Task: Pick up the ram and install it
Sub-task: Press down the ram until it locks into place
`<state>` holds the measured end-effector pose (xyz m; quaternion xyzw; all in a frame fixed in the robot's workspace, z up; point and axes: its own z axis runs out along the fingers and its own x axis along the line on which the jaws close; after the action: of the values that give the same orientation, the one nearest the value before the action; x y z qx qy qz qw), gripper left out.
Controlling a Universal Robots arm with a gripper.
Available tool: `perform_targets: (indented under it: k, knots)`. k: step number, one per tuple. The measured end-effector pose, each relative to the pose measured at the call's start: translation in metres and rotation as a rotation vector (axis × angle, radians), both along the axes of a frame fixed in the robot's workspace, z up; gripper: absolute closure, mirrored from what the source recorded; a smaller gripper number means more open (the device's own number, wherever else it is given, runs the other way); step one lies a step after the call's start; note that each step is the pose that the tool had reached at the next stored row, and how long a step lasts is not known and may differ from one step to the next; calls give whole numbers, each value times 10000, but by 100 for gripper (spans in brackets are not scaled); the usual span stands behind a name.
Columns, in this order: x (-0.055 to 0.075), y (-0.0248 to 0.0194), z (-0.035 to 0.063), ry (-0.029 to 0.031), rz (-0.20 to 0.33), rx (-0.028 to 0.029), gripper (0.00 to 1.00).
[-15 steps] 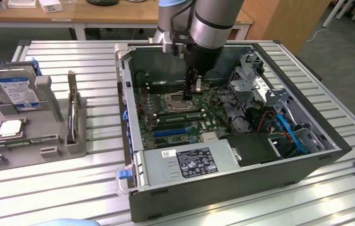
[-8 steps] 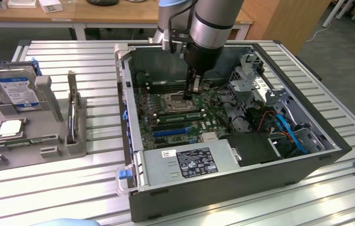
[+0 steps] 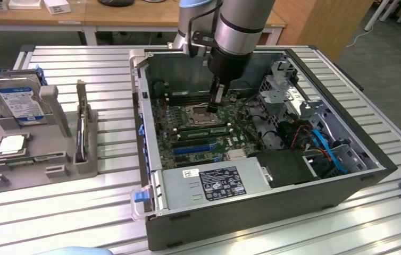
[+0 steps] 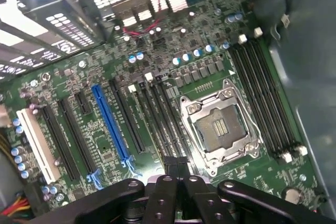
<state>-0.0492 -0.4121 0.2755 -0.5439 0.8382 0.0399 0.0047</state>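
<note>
gripper [image 3: 215, 106] fully closed, nothing visibly held, low over motherboard [image 3: 193, 133] beside empty cpu socket [image 4: 220, 129].

Closed tool [image 3: 215, 106] over motherboard [image 3: 197, 130] in case [image 3: 257, 207]

No wording can be read: the hard drive label [image 3: 18, 101] and the power supply sticker [image 3: 222, 183] (both printed) stay illegible.
</note>
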Motion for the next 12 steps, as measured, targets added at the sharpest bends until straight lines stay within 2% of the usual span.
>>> perform_targets:
  k: [12]
  knots:
    - [0,0,-1,1,-1384,0,90]
